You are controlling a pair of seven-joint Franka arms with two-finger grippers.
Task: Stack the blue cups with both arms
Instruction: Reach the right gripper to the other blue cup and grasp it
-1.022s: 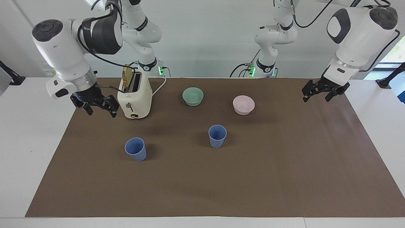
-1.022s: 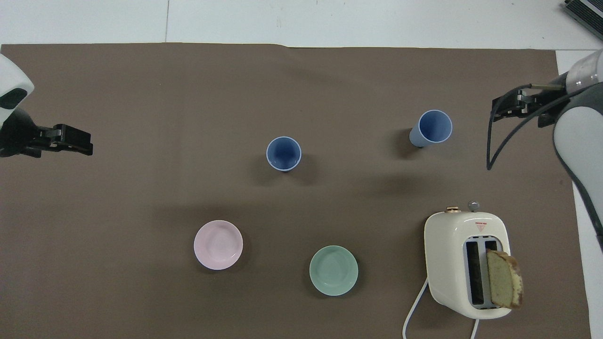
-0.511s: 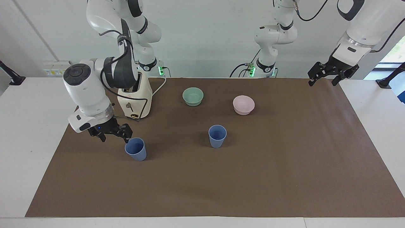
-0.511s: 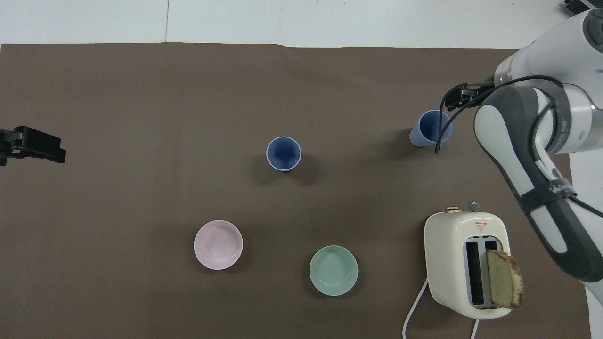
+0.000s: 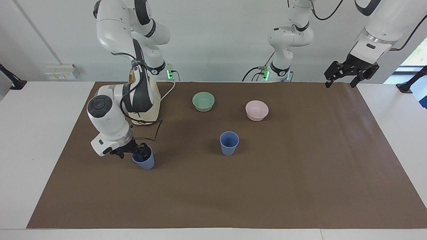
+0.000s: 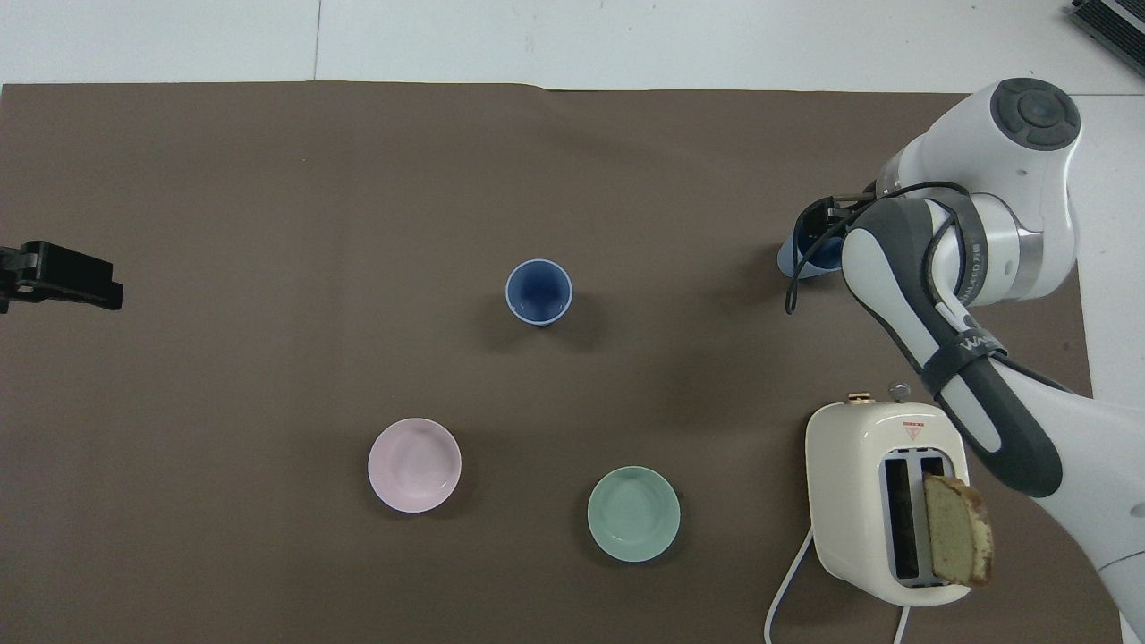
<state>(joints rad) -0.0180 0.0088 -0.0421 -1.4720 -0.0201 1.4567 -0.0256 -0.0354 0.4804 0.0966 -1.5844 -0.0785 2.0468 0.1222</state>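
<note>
The right gripper (image 5: 132,154) is down at the rim of one blue cup (image 5: 144,162), the one standing toward the right arm's end of the tabletop (image 5: 300,173); its black fingers sit at the cup's mouth, but whether they are spread around the rim, closed on it or merely touching it cannot be told. In the overhead view this gripper (image 6: 821,219) covers part of that cup (image 6: 793,261), but its blue wall and some of its open mouth still show. The right arm (image 5: 113,116) reaches out from its base past the cream toaster (image 5: 151,106), its forearm bent steeply down and its wrist turned so the gripper points at the cup. The left gripper (image 5: 343,74) hangs high over the edge of the brown mat at the left arm's end, fingers visibly apart and holding nothing; the left arm (image 5: 377,33) waits there, upright and drawn back. In the overhead view only its tip (image 6: 63,277) shows. The other blue cup (image 5: 229,143) stands upright and alone near the middle of the mat, well apart from the first. Nearer to the robots than it are a mint-green bowl (image 5: 203,101) and a pink bowl (image 5: 257,110). A slice of bread (image 6: 957,529) sticks up from one slot of the toaster.
</note>
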